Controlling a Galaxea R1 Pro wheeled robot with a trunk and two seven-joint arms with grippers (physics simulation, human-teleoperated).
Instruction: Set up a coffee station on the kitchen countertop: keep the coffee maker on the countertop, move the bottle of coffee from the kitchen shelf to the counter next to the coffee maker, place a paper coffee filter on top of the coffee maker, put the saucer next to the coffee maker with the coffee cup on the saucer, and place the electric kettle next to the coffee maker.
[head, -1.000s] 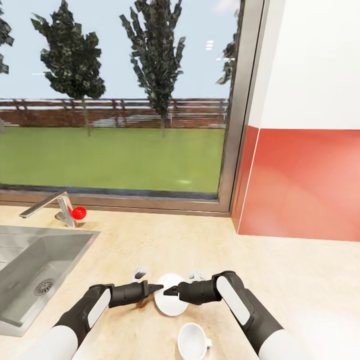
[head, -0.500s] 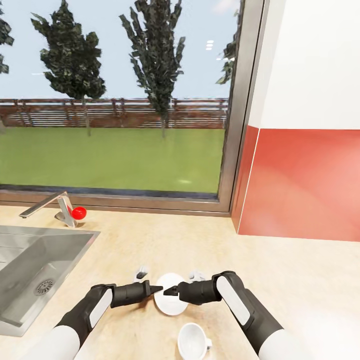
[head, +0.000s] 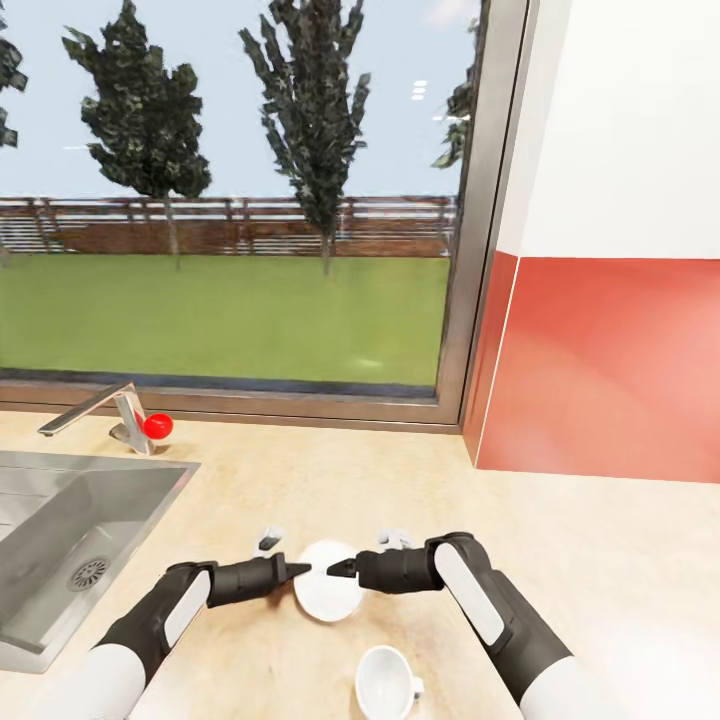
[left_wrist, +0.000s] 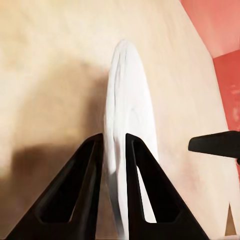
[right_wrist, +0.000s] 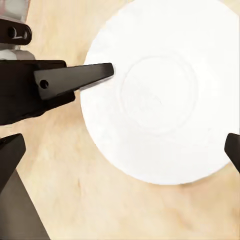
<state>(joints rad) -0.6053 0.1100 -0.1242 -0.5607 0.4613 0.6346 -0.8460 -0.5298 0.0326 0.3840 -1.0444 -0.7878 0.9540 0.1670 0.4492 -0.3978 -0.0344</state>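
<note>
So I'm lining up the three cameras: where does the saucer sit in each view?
Head view: the saucer lies low in the middle, held above the counter between the two arms' tips.
Left wrist view: saucer seen edge-on, its rim between the left fingers.
Right wrist view: saucer seen face-on, upper right.
Shared landmark: the left fingers, gripping the saucer's rim.

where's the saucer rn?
In the head view the saucer is low at centre over the countertop, left gripper pinching its rim, right gripper opposite, coffee cup just nearer the robot.
</note>
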